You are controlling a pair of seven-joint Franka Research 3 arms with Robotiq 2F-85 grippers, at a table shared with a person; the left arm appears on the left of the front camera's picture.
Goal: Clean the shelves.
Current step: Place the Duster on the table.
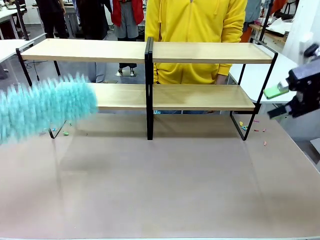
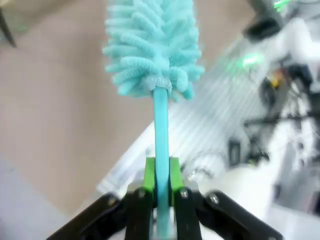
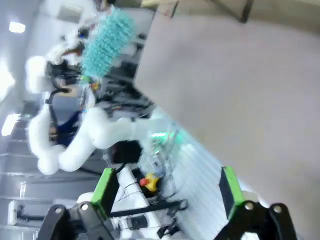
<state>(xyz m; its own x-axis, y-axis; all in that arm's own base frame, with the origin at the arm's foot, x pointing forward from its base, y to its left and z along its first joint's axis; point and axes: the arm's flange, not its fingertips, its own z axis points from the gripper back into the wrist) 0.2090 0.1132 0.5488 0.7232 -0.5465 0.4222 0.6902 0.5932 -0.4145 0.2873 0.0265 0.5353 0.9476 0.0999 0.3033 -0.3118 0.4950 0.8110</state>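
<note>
The shelves (image 1: 150,75) stand at the far half of the table (image 1: 160,180), across its width, and I see two long light-wood boards on a thin black frame with a black post in the middle. Both boards look bare. A person in a yellow top (image 1: 195,30) stands just behind the shelves, on the far side.

In front of the left end of the lower board I see the duster (image 1: 45,106), a fluffy turquoise head, blurred, and it covers that end of the board from my camera. I cannot tell if it touches the wood. In the left wrist view the left gripper (image 2: 161,177) is clamped on the thin turquoise handle of the duster, the green pads (image 2: 149,175) pressing it from both sides, and the fluffy head rises straight away from the fingers over the brown table surface.

The right gripper (image 1: 287,102) hangs at the right side, beyond the right end of the shelves and apart from them. In the right wrist view its fingers stand wide apart and nothing is between the green pads; far off there the duster and the white left arm (image 3: 75,140) are also visible.

Some small coloured scraps (image 1: 250,127) lie on the table near the right foot of the shelves, and a few near the left foot (image 1: 65,133).
</note>
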